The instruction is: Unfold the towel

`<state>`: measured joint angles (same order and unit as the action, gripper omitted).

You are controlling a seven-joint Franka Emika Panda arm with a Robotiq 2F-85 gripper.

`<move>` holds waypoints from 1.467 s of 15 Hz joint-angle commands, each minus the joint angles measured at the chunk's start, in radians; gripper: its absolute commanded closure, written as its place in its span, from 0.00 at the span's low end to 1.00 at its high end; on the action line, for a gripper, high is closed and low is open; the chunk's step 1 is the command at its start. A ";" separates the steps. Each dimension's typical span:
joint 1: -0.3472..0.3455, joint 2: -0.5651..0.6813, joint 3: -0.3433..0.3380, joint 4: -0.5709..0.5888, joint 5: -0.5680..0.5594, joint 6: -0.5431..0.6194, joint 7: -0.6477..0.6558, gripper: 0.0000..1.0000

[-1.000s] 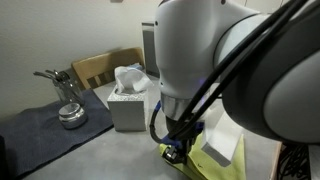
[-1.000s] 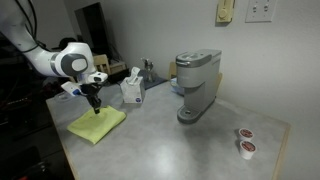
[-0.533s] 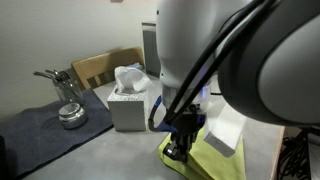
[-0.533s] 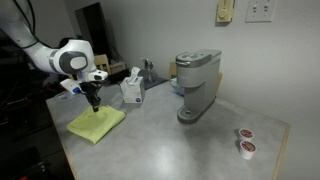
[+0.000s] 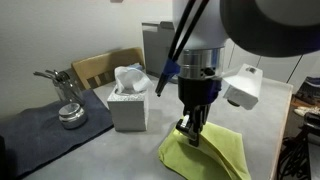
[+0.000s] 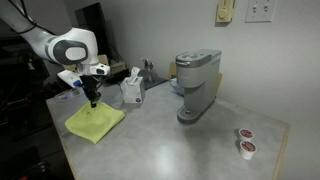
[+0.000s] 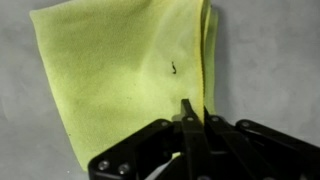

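The towel (image 5: 215, 157) is a lime yellow-green cloth, folded, lying on the grey counter in both exterior views (image 6: 95, 123). My gripper (image 5: 192, 138) points straight down at its near corner, and the cloth rises in a small peak to the fingertips. In the wrist view the towel (image 7: 120, 70) fills the upper left, with stacked fold layers along its right edge. The gripper (image 7: 190, 108) is shut there with a sliver of yellow cloth pinched between the fingers. Seen from across the counter, the gripper (image 6: 92, 102) hangs just over the towel's back corner.
A grey tissue box (image 5: 128, 105) with white tissue stands beside the towel, also seen from across the counter (image 6: 132, 90). A dark mat (image 5: 40, 140) carries a glass of utensils and a silver jar. A coffee machine (image 6: 197, 85) and two pods (image 6: 245, 142) are further along the counter.
The arm has risen a little, staying shut. The towel's pinched corner has come up with it.
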<state>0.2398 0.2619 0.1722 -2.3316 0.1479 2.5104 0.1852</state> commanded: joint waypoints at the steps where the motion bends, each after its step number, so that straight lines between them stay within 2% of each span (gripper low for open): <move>1: -0.062 -0.069 0.009 -0.054 0.054 -0.046 -0.092 0.99; 6: -0.128 -0.101 0.000 -0.076 0.116 -0.142 -0.262 0.99; 13: -0.174 -0.109 -0.049 -0.065 0.055 -0.333 -0.424 0.99; 16: -0.182 -0.112 -0.072 -0.062 0.032 -0.359 -0.424 0.99; 18: -0.184 -0.115 -0.086 -0.064 0.025 -0.337 -0.396 0.99; 22: -0.177 -0.130 -0.112 -0.072 -0.009 -0.279 -0.282 0.99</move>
<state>0.0706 0.1658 0.0699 -2.3826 0.1677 2.1963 -0.1674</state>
